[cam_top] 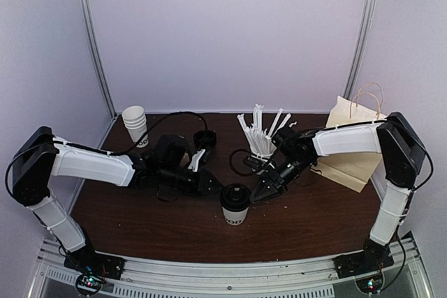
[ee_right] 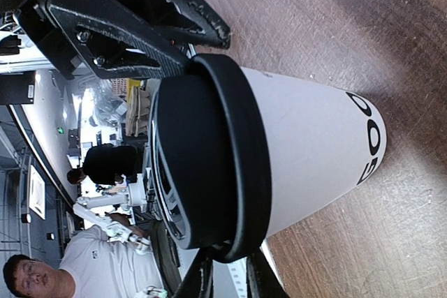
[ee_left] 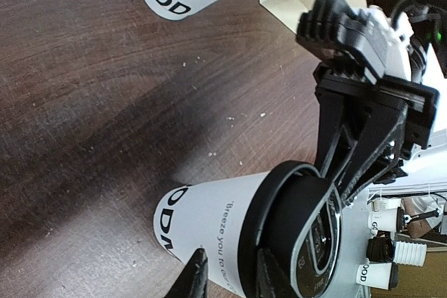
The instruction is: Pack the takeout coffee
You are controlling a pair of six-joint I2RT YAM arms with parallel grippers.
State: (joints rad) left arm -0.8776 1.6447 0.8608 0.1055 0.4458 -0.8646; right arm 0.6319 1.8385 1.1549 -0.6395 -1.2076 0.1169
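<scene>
The takeout coffee (cam_top: 235, 206), a white paper cup with a black dome lid, stands upright near the table's front middle. My left gripper (cam_top: 219, 188) reaches it from the left. In the left wrist view, one of its fingers (ee_left: 194, 276) lies on the white wall of the coffee (ee_left: 209, 218) and the other on the lid's rim. My right gripper (cam_top: 258, 192) comes from the right. Its narrow jaws (ee_right: 229, 278) pinch the lid's rim on the coffee (ee_right: 307, 137). The right gripper (ee_left: 349, 144) also shows beyond the lid.
A stack of lidless white cups (cam_top: 135, 122) stands at the back left. A cup of white straws (cam_top: 262, 137) and a black round lid (cam_top: 204, 136) sit behind the grippers. A paper bag with handles (cam_top: 353, 146) leans at the back right.
</scene>
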